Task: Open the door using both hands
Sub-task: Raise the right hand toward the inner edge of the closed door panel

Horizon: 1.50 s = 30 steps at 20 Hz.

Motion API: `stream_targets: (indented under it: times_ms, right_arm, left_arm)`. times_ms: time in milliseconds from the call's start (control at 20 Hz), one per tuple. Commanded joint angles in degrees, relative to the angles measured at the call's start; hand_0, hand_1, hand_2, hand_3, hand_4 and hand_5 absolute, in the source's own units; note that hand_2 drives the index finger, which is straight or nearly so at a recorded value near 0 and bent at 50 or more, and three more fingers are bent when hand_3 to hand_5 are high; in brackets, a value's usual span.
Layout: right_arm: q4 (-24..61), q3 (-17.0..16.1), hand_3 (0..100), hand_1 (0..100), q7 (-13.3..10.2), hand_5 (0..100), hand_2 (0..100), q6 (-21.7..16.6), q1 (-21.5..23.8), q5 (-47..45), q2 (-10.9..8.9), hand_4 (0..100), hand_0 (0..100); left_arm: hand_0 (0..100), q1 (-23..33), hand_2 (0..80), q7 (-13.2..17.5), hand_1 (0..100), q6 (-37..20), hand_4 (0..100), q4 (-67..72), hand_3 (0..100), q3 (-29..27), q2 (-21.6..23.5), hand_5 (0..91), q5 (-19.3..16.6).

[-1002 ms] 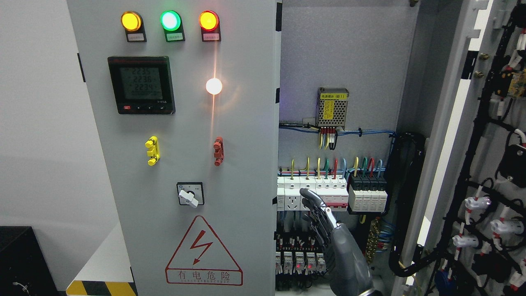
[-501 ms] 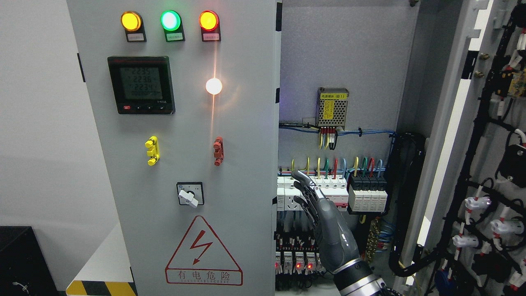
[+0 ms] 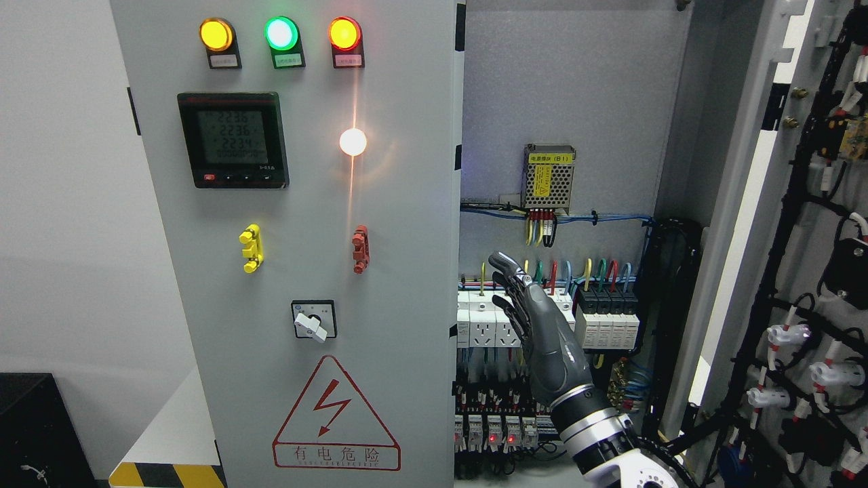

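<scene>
The cabinet's left door (image 3: 305,203) is a grey panel with three lit lamps, a meter and a rotary switch, and it stands shut across the picture's left half. Swung wide open at the far right, the right door (image 3: 810,224) shows its inner face covered in black wiring. My right hand (image 3: 519,298) comes up from the bottom right, inside the open bay. Its fingers (image 3: 505,263) are stretched out and hold nothing, in front of the row of white breakers (image 3: 478,325). It sits just right of the left door's free edge (image 3: 458,271); whether it touches anything I cannot tell.
Inside the bay are a meshed power supply (image 3: 548,177), coloured wires and black terminal blocks (image 3: 607,322). A thick black cable bundle (image 3: 668,339) hangs by the right hinge side. A black box (image 3: 34,427) and a yellow-black striped edge (image 3: 166,474) lie at lower left.
My right hand has moved mostly level and slightly up, from in front of the white breakers to where its fingertips reach just above them, and its wrist and forearm have come into view. Both doors stay as they were.
</scene>
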State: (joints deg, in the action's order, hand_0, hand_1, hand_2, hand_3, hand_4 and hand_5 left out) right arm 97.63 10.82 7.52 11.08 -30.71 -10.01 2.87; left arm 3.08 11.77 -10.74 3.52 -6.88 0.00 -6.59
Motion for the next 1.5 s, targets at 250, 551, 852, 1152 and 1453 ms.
stream_targets:
  times_ms: [250,551,852,1152,1453]
  right_arm:
    - [-5.3,-1.2,0,0,0.7,0,0,1.1,-2.9,-2.4,0.38,0,0]
    - [-6.0,-0.8,0,0,0.8,0,0,2.1,-4.7,-4.8,-0.14,0,0]
    - [-8.0,-1.2,0,0,5.2,0,0,2.1,-5.7,-4.8,-0.14,0,0]
    - [-9.7,-1.2,0,0,5.4,0,0,4.1,-7.7,-11.9,-0.67,0,0]
    - [-10.0,-1.2,0,0,10.0,0,0,6.1,-8.0,-12.1,-1.29,0,0]
  left_arm:
    - [0,0.0,0.0,0.0,0,0.0,0,0.0,0,0.1,0.1,0.0,0.0]
    - [0,-0.1,0.0,0.0,0,0.0,0,0.0,0,0.1,-0.1,0.0,-0.1]
    - [0,0.0,0.0,0.0,0,0.0,0,-0.1,0,0.1,0.1,0.0,-0.2]
    - [0,0.2,0.0,0.0,0,0.0,0,-0.1,0,0.1,0.1,0.0,-0.2]
    - [0,0.2,0.0,0.0,0,0.0,0,-0.1,0,0.1,0.1,0.0,-0.2]
